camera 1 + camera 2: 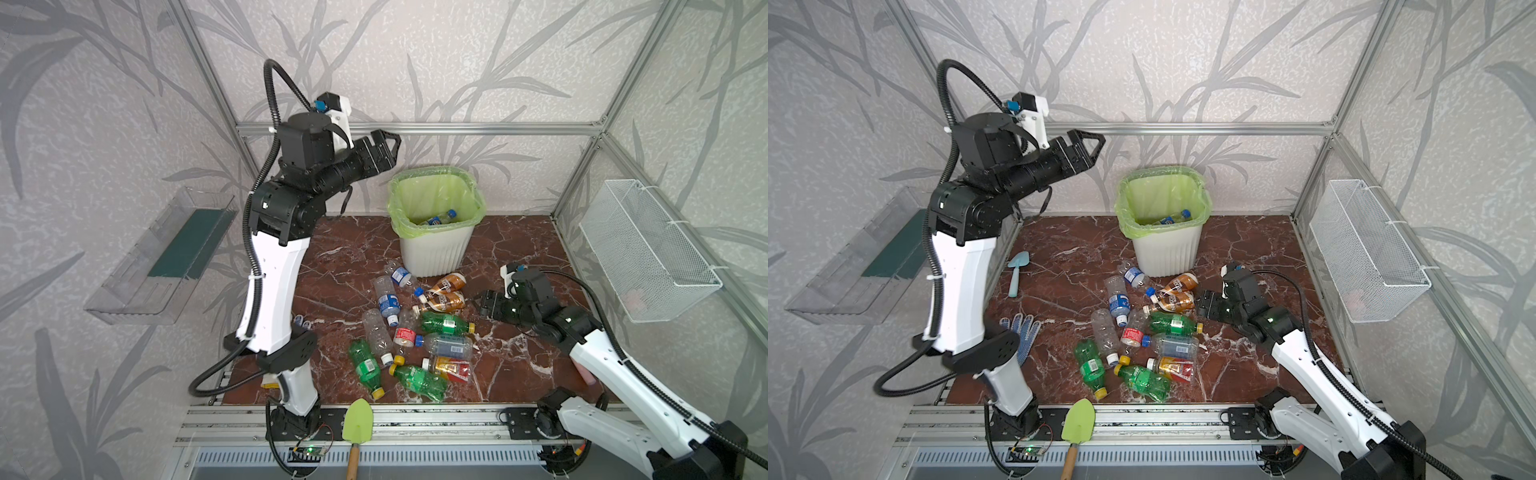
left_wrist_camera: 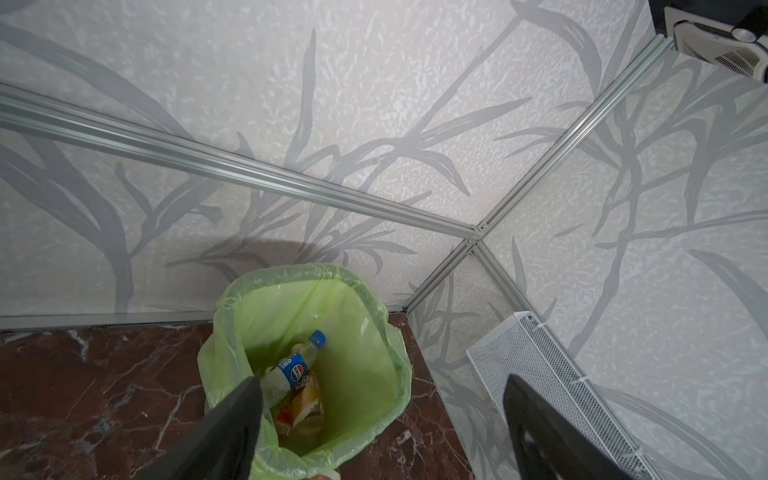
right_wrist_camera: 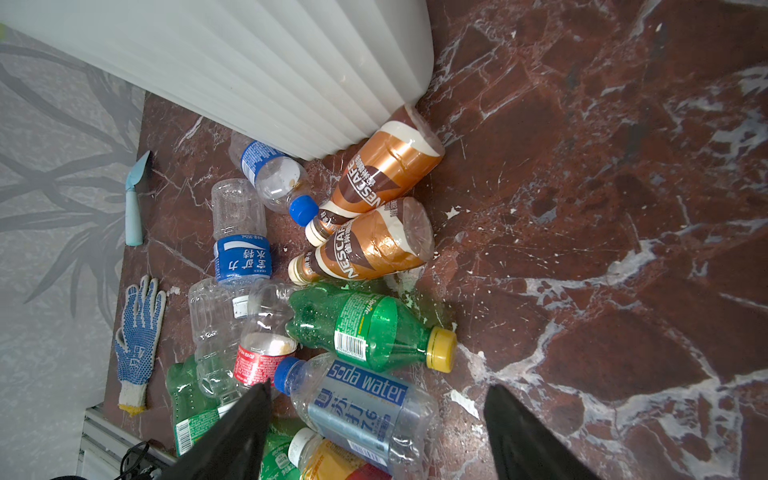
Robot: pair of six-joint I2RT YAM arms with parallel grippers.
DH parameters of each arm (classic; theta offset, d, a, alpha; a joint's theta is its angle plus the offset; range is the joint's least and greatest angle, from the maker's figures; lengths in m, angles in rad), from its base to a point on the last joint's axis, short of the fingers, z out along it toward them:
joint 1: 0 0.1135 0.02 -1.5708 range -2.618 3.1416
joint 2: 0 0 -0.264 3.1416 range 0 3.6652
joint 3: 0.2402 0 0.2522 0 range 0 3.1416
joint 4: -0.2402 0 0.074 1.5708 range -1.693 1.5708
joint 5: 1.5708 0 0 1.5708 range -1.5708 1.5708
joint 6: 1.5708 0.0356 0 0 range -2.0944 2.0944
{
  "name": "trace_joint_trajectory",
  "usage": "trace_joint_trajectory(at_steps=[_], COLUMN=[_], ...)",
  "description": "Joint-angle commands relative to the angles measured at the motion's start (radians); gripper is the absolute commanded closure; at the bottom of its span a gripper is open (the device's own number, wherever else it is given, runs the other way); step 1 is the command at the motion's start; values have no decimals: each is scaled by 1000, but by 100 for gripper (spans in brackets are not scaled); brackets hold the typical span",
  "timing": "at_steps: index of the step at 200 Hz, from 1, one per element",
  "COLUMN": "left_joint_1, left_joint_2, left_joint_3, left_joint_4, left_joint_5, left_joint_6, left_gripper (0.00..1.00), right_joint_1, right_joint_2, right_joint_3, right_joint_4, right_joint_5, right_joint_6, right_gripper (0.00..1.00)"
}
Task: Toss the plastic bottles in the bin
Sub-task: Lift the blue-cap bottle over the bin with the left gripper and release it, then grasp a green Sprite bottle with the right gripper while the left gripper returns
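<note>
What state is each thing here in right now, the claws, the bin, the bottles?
Left gripper: open, empty, raised beside the bin.
Right gripper: open, empty, low by the pile.
Bin: upright, bagged, a few bottles inside.
Pepsi bottle: lying in the bin.
Pile of bottles: lying on the table, capped.

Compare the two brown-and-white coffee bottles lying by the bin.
The coffee bottle nearer the bin touches the bin with its base; the farther coffee bottle lies clear of it. The nearer one's cap is beside a blue cap; the farther one's cream cap shows. Both lie on their sides, caps pointing the same way.
</note>
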Motion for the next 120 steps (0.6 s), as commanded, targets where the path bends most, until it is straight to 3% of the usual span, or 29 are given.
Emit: trace_joint_trajectory(at_steps=[1,25,54,120], left_joint_1=[-1,1,5,22], left_joint_2=[-244,-324,-447,-619], left_joint_3=[-499,-646,-889,-1298], left_joint_4=[335,220,232,150], left_joint_5=[-67,-158,-190,-207], left_joint_6=[-21,-47,-78,-193], left_gripper=[11,11,11,13], right_joint_1=[-2,0,27,236], right_joint_2=[-8,-13,-3,-4], right_joint_3=[-21,-38,-43,-106], right_joint_4=[-21,-49,-111,-192], right_joint_5=[-20,-38,-55,-20], right_joint_6=[13,9,-20,26], right_gripper=[19,20,20,21])
